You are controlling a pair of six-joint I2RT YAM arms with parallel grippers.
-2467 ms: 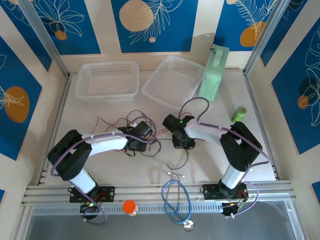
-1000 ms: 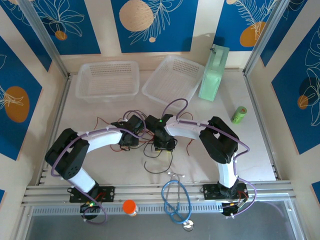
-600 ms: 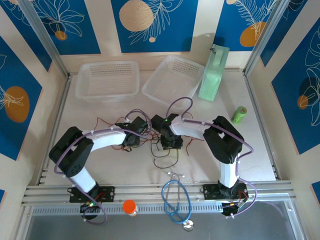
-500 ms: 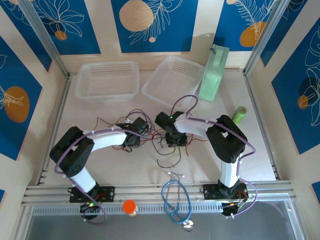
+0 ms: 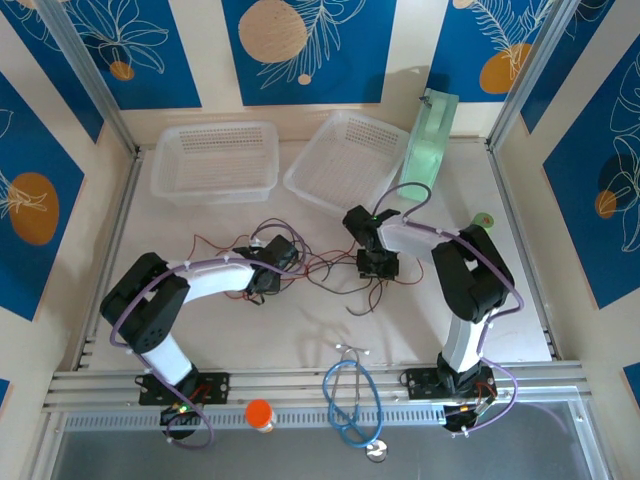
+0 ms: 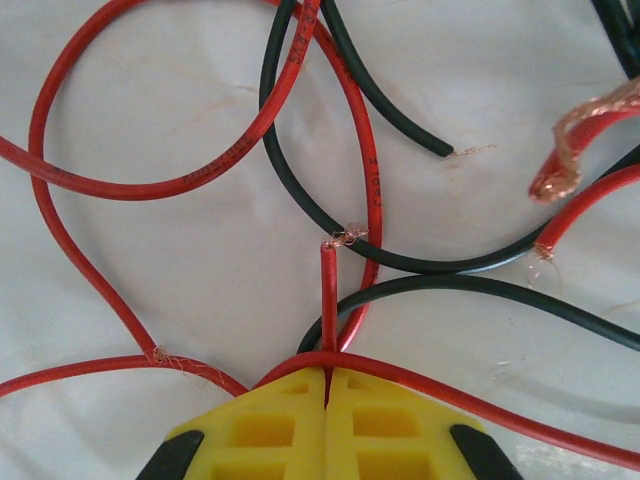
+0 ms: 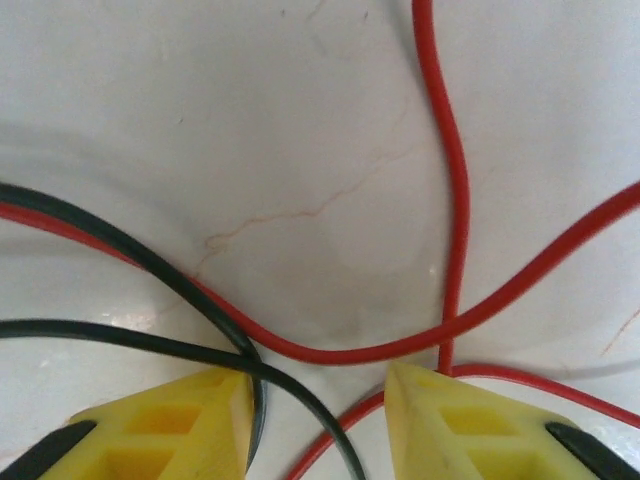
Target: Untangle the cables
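Left gripper point(image 6: 327, 380): yellow jaws pressed flat together, pinching a red wire point(image 6: 328, 300) whose short cut end stands straight out of the seam. A second red run lies across the fingertips. On the left wrist camera I also count one cut black end and several frayed bare copper ends.

Right gripper point(image 7: 318, 388): jaws spread, gap plain between the two yellow fingers. Two black strands point(image 7: 100, 332) run into that gap, the nearer one lying along the inner face of the left-hand finger. Three red runs cross ahead of and beside the other finger. I cannot tell whether anything is actually gripped, nor how many separate wires these runs make.

From the top camera, taking the blue stethoscope point(image 5: 345, 415) as my mark: the cables point(image 5: 325, 268) lie loose on the table point(image 5: 300, 330) beyond it, strung between the two grippers. The left gripper sits beyond it and to the left, the right gripper beyond it and slightly right.

Count: two arms, two clear baskets point(image 5: 213, 186) point(image 5: 318, 190) well beyond the stethoscope, one stethoscope.
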